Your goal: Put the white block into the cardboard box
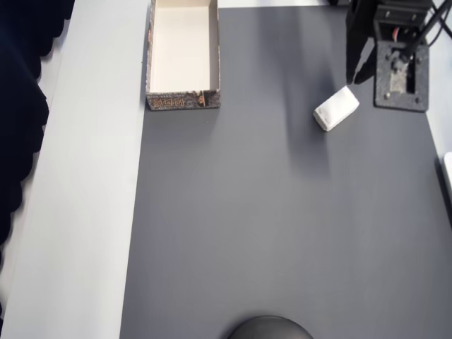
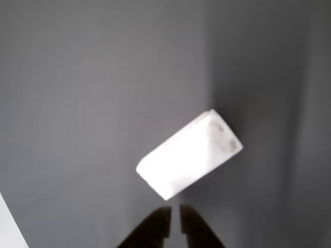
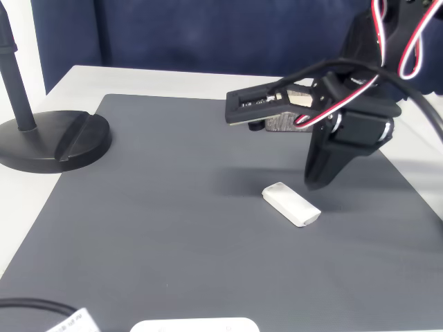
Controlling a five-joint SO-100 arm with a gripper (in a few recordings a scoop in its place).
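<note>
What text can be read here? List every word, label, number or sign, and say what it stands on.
No text reads clearly.
Cardboard box: brownish printed pattern on the near outer wall, perhaps lettering, too blurred to read.
White block: faint marks on one end in the wrist view, not legible.
White item at the fixed view's bottom-left edge: dark print, too small to read.

I am seeing a white table carrying a dark grey mat. The white block is lying flat on the mat; the cardboard box is sitting at the mat's edge, well apart.
</note>
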